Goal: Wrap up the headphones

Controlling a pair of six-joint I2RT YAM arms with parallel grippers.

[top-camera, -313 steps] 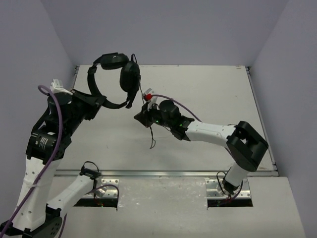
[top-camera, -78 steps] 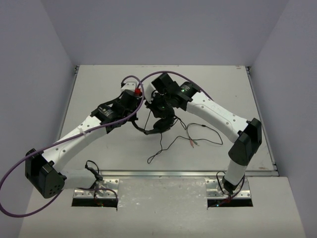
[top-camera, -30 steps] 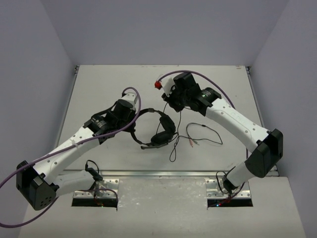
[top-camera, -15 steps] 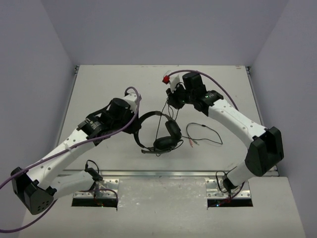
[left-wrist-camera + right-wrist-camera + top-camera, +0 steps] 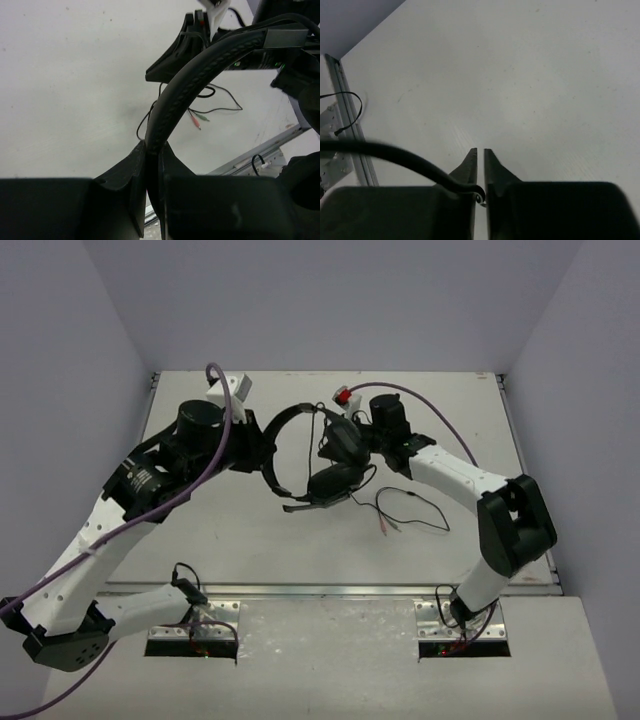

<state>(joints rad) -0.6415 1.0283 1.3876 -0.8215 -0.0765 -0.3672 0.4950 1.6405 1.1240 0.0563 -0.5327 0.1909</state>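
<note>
Hard to make out from above: the right jaws, tucked in behind the upper ear cup (image 5: 347, 443) of the black headphones (image 5: 336, 481). Clearer from the right wrist: jaws drawn almost together, a thin black cable (image 5: 395, 151) pinched at their root, the rest a blurred dark streak running off left. From the left wrist: left jaws closed tight on the ribbed headband (image 5: 200, 75), ear cups cut off at the right edge.

Headphones held between the two arms, over the middle of the counter (image 5: 450, 420); impossible to tell whether the lower cup touches it. Loose cable trailing onto the counter, reddish and greenish plug tips (image 5: 385, 528) lying flat.

Counter plain off-white, metal rail (image 5: 330, 590) along the near edge, pale lilac walls (image 5: 330, 300) on three sides.
</note>
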